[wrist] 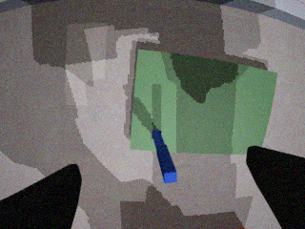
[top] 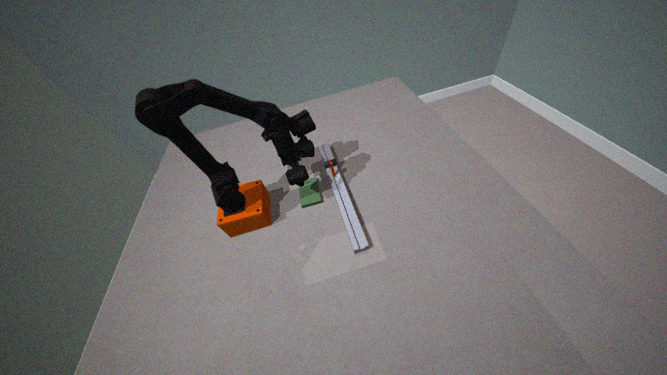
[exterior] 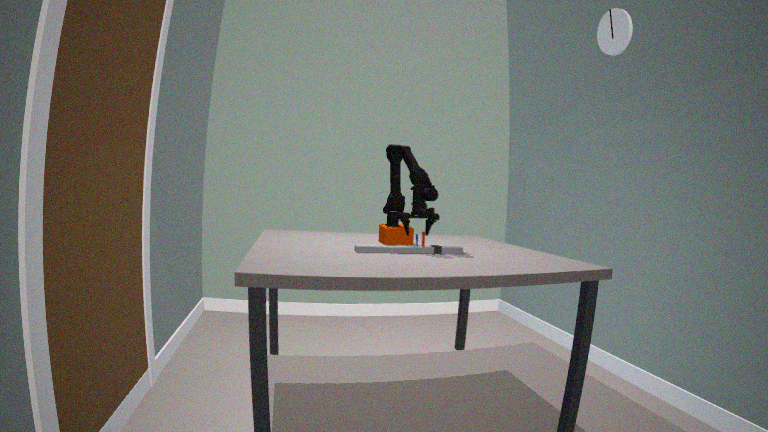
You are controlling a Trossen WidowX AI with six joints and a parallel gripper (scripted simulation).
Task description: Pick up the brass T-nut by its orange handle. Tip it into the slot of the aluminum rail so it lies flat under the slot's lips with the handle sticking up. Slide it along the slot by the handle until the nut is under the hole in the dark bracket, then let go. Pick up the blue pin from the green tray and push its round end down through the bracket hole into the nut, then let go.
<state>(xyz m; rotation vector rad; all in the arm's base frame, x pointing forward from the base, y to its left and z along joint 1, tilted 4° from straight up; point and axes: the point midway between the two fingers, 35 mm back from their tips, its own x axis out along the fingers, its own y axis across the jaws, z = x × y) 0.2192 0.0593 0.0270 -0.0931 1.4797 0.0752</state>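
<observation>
At left in the top view: orange base point(top: 264, 219) point(exterior: 394, 235) beneath the arm. Next: gripper point(top: 306, 168) point(exterior: 417, 233) point(wrist: 166, 166), open, unloaded, above the blue pin point(exterior: 416, 239) point(wrist: 166, 162), upright at one side of the green tray point(top: 311, 198) point(wrist: 205, 124). Farther right: aluminum rail point(top: 350, 208) point(exterior: 390, 249), with orange handle point(top: 332, 168) point(exterior: 423, 238) upright beside dark bracket point(top: 327, 165) point(exterior: 436, 249); nut position not discernible.

Pin point(exterior: 416, 240) point(wrist: 165, 157) standing in tray point(top: 310, 193) point(wrist: 205, 105); tray between arm base point(top: 263, 199) point(exterior: 395, 234) and rail point(top: 350, 213) point(exterior: 390, 249); bracket point(top: 330, 163) point(exterior: 436, 249) on rail.
</observation>
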